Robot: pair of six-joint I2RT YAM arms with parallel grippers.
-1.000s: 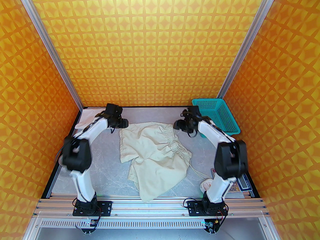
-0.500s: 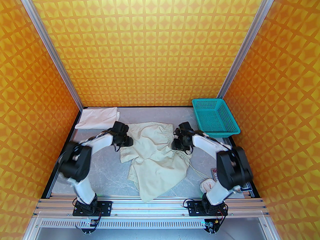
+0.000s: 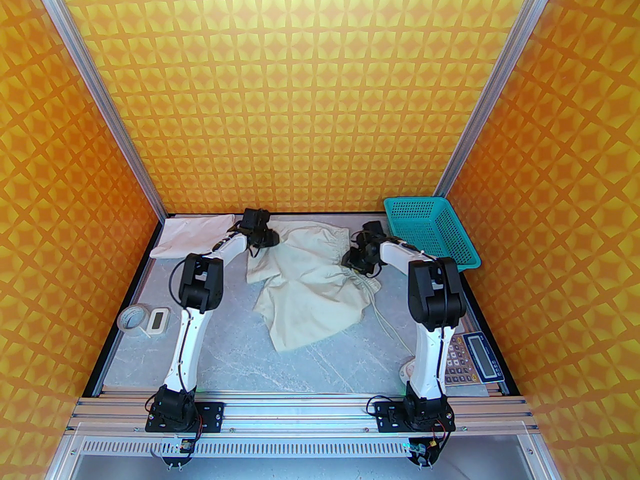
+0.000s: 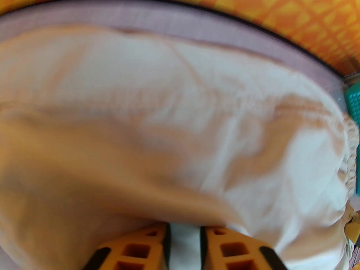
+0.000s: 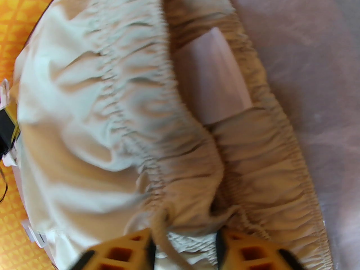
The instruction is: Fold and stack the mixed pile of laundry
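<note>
1. The shorts (image 3: 310,288) lie rumpled on the table (image 3: 240,348), in its middle and toward the far side. The T-shirt (image 3: 195,235) sits folded in the far left corner, and the basket (image 3: 415,200) stands in the far right one
2. The left gripper (image 4: 184,232) has its jaws narrow, with a thin fold of the shorts pinched between the pads. In the top view this grip is at the garment's far left corner, just beside the T-shirt's right end
3. The right gripper (image 5: 184,235) has its jaws somewhat wider, closed around the bunched elastic waistband. The drawstring (image 5: 161,235) runs through the gap beside one finger
4. The relation that matters: the cloth edge held between the two grippers runs left to right along the far side. The rest of the shorts trails from that edge toward the near side
5. The waistband bends away from the right gripper down the garment's right flank, so the legs point left and nearward. The left arm is nearer the leg cloth and the right arm nearer the waist
6. Judged from this, the shorts are being spread flat before folding. The next pull probably has to go apart and slightly away, keeping the held edge taut
7. The near lobe looks doubled over itself, so it may not open without a further tug
</note>
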